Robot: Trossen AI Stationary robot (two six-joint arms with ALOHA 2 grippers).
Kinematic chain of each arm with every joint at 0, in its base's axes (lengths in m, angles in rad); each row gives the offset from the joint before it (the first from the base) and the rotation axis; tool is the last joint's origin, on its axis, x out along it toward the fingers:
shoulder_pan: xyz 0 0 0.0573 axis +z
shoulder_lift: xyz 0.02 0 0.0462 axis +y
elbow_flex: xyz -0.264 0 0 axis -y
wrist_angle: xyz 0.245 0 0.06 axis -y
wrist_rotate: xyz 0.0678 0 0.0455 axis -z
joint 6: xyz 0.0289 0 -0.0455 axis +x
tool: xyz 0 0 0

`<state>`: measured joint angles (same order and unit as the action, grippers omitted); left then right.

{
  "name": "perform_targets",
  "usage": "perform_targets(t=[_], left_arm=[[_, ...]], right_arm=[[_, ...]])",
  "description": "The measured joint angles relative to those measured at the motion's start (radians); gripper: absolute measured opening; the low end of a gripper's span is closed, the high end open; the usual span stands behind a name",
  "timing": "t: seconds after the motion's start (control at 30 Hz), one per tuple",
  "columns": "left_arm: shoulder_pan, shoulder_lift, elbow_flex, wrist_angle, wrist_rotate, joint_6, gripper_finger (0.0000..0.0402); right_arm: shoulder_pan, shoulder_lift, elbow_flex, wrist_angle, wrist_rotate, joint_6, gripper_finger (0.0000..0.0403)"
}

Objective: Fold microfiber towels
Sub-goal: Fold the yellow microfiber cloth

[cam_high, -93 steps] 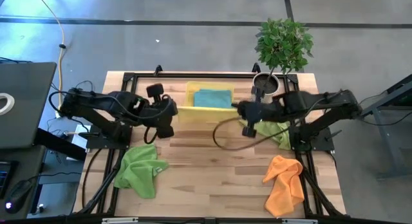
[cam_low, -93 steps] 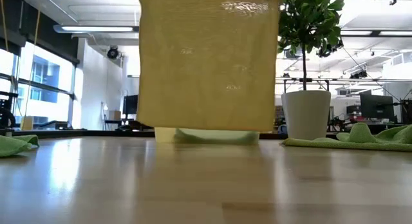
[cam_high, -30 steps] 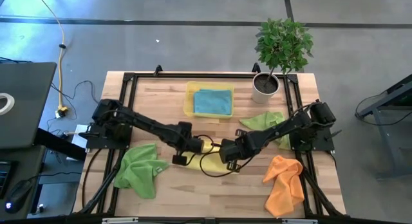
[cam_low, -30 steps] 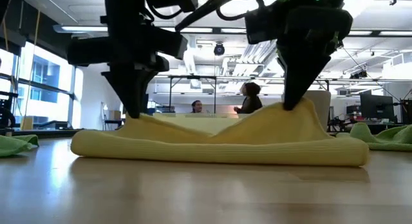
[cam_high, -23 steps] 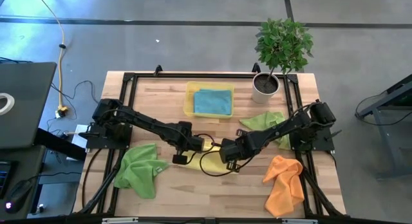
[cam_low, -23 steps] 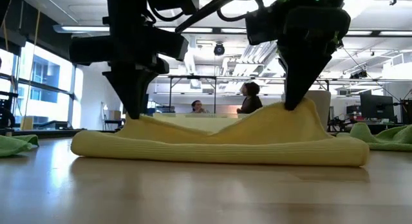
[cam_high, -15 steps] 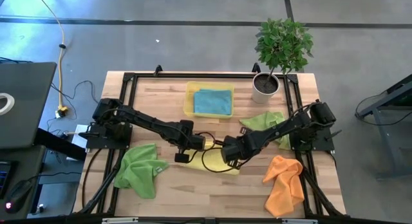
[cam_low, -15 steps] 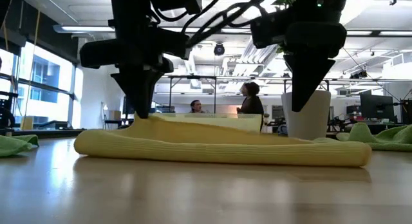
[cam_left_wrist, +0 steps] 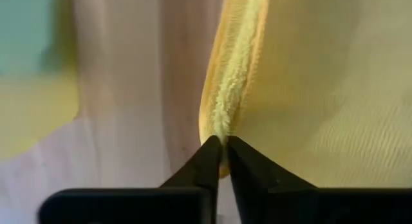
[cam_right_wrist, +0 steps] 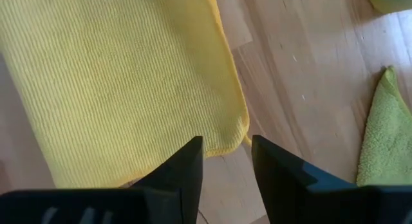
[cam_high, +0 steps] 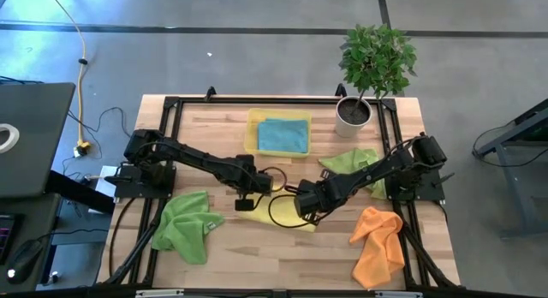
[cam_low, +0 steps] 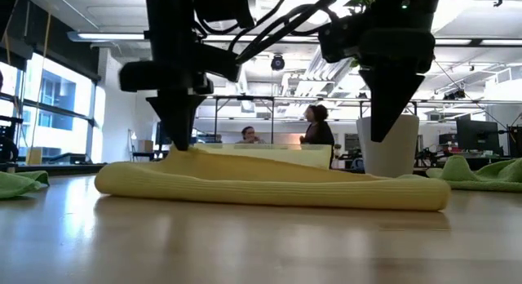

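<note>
The front of the table (cam_high: pixel 282 251) is bare wood, so a gripper can pass there. In the middle, the yellow towel (cam_high: pixel 278 214) and both arms block the way. A green towel (cam_high: pixel 184 225) sits front left, an orange towel (cam_high: pixel 377 242) front right. The tray (cam_high: pixel 253 131) and potted plant (cam_high: pixel 355 110) crowd the back.

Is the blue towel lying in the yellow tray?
Yes, the blue towel lies folded inside the yellow tray at the table's far side.

Wooden table (cam_high: pixel 223 242), yellow towel (cam_high: pixel 287 214), two green towels (cam_high: pixel 187 225) (cam_high: pixel 355 165), orange towel (cam_high: pixel 377 242), tray (cam_high: pixel 253 131), potted plant (cam_high: pixel 355 114)
</note>
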<state>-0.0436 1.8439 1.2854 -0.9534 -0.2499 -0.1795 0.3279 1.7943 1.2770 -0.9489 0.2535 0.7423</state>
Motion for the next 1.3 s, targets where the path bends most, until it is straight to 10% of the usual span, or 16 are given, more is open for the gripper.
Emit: perform_targets(t=[0.4, 0.73, 1.3], left_arm=[[0.014, -0.007, 0.000, -0.120, -0.088, 0.054, 0.0184], [-0.006, -0.009, -0.077, 0.078, 0.224, 0.337, 0.0170], [-0.077, -0.015, -0.258, 0.379, 0.226, -0.012, 0.0149]], right_arm=[[0.052, -0.075, 0.000, -0.041, -0.006, 0.098, 0.0126], [0.202, -0.129, -0.141, 0.208, 0.124, 0.446, 0.0126], [0.158, -0.128, -0.360, 0.441, 0.085, 0.831, 0.0126]])
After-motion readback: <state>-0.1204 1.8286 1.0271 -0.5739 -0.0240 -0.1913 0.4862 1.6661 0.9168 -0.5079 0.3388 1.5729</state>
